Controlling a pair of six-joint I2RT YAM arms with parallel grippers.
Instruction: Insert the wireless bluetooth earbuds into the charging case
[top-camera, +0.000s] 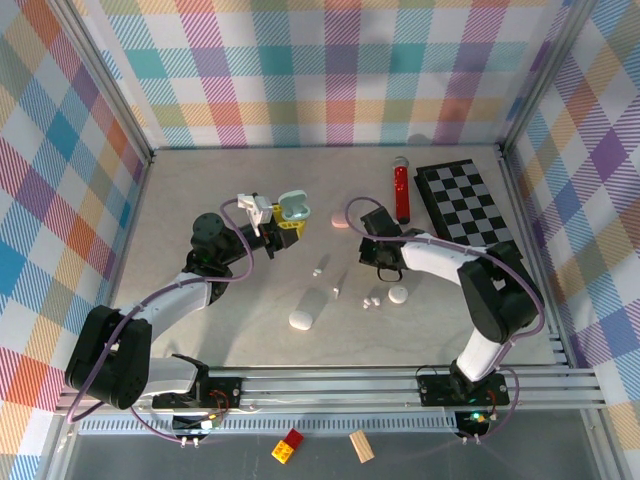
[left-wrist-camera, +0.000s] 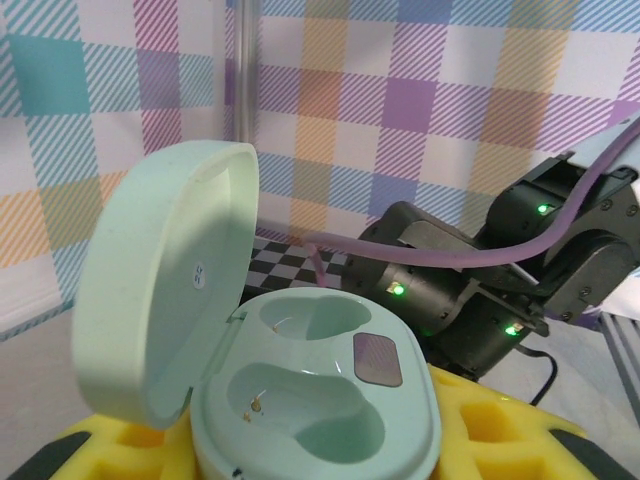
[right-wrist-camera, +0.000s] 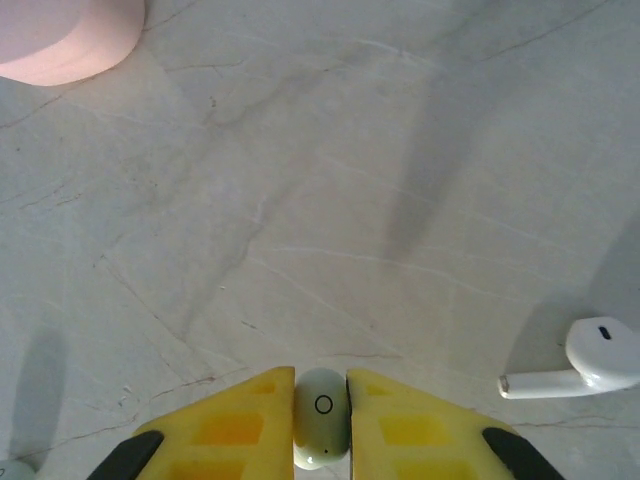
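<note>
A pale green charging case (left-wrist-camera: 320, 395) stands open between my left gripper's (left-wrist-camera: 320, 455) yellow fingers (left-wrist-camera: 480, 420), which are shut on its base. Its lid (left-wrist-camera: 165, 280) is tipped back to the left and both wells are empty. From above, this case (top-camera: 293, 206) is held up left of centre by the left gripper (top-camera: 288, 219). My right gripper (right-wrist-camera: 321, 420) is shut on a pale green earbud (right-wrist-camera: 321, 405), above the table. It sits just right of the case in the top view, right gripper (top-camera: 357, 218). A white earbud (right-wrist-camera: 590, 365) lies on the table to its right.
A pink case (top-camera: 341, 220) lies close beside the right gripper. Two white cases (top-camera: 302, 320) (top-camera: 398, 295) and small white earbuds (top-camera: 319, 268) (top-camera: 372, 300) lie on the near table. A red stick-like object (top-camera: 402, 190) and a checkerboard (top-camera: 465, 205) sit at back right.
</note>
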